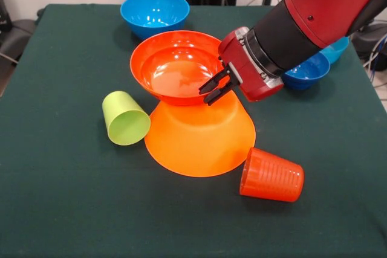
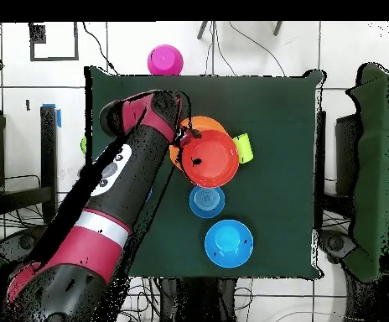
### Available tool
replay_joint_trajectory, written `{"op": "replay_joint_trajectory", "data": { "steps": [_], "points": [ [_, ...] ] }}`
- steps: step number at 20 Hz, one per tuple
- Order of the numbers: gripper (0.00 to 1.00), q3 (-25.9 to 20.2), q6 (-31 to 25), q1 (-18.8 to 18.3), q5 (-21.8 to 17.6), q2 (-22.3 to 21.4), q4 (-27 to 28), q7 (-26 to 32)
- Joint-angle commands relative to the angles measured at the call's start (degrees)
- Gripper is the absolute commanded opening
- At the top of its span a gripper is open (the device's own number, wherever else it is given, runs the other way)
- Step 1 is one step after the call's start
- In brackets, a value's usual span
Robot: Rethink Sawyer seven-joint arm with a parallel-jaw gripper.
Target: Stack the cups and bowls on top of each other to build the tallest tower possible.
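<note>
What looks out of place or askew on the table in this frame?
Both cups lie tipped on their sides: the lime green cup left of the inverted light-orange bowl, the ribbed orange cup at its front right. The red-orange bowl sits tilted and off-centre on that base, the tool at its rim.

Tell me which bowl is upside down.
The large light-orange bowl, rim down on the table under the upright red-orange bowl; the blue bowls sit open-side up.

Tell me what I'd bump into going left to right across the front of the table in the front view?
Lime green cup lying on its side → upside-down light-orange bowl with the red-orange bowl sitting on it → ribbed orange cup on its side.
</note>
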State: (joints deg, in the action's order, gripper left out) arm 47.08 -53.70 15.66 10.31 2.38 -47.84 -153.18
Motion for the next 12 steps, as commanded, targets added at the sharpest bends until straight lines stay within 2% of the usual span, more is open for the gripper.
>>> {"op": "replay_joint_trajectory", "data": {
  "steps": [1, 12],
  "points": [
    [0.00, -4.26, -7.06, -0.45, 2.02, 1.92, 4.05, -7.76],
    [0.00, -3.71, -7.73, 0.20, 2.24, 2.50, 4.60, -9.17]
  ]
}}
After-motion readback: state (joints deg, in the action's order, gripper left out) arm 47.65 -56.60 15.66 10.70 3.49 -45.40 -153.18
